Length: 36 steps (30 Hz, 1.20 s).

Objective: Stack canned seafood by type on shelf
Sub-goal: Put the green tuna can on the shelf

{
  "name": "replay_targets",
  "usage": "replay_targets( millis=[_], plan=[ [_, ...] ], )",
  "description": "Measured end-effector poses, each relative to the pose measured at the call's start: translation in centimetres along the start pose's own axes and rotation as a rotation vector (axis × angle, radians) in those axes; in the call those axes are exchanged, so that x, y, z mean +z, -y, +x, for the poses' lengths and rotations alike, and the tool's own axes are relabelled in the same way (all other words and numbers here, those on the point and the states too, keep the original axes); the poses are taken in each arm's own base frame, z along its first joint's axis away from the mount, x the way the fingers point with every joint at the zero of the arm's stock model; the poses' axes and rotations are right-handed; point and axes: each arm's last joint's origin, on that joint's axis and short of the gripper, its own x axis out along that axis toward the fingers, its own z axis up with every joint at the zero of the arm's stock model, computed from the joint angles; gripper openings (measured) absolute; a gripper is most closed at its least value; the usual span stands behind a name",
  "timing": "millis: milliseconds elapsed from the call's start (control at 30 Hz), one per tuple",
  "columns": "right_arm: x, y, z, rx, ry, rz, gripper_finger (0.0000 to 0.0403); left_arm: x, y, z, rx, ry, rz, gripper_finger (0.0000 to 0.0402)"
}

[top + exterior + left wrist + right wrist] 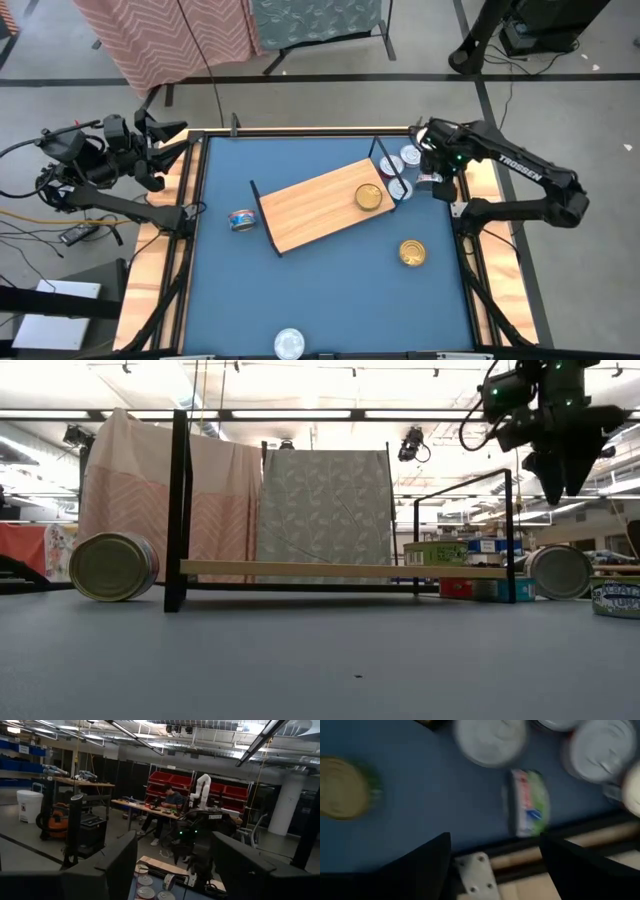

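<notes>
**tinfan:** Shelf (315,205) is being shown lying at a slant across the middle of the blue surface (330,300), with one gold-lidded can (369,197) sitting on its board near the right-hand wire end. Anything else being seen on it?

**boardwatcher:** Nope, just that one. Rest of the cans are being left scattered on the surface: a second gold can (412,253) near the right rim, a blue-labelled can (241,220) lying on its side just off the shelf's left end, a silver-lidded can (289,343) down at the near edge, and a cluster of silver cans (411,158) bunched in the far right corner beyond the shelf's end frame.

**tinfan:** And the arms?

**boardwatcher:** Right gripper (437,170) is being held above that corner cluster, jaws spread wide with nothing between them. In its wrist view a green-and-white labelled can (528,802) is being shown on its side past the dark fingers (427,857), close to the wooden rim. Left gripper (165,140) is being parked off the surface's far left corner, jaws spread too, nothing held.
</notes>
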Motion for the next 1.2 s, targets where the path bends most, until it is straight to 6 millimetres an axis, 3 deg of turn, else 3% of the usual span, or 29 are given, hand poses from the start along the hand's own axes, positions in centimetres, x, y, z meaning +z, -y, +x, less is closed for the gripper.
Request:
replay_targets(
  millis=[267,700,1200],
  plan=[
    [0.1,1.1,0.2,-0.168,-0.067,0.034,0.0309,0.0,0.0,0.0,0.000,0.000,0.000,0.0252],
    [1.7,1.8,0.2,-0.211,0.101,0.072,0.0303,0.0,0.0,0.0,0.000,0.000,0.000,0.0252],
    [2.6,2.8,2.9,-0.076,-0.095,0.068,0.0395,0.0,0.0,0.0,0.000,0.000,-0.004,0.0252]
  ],
)
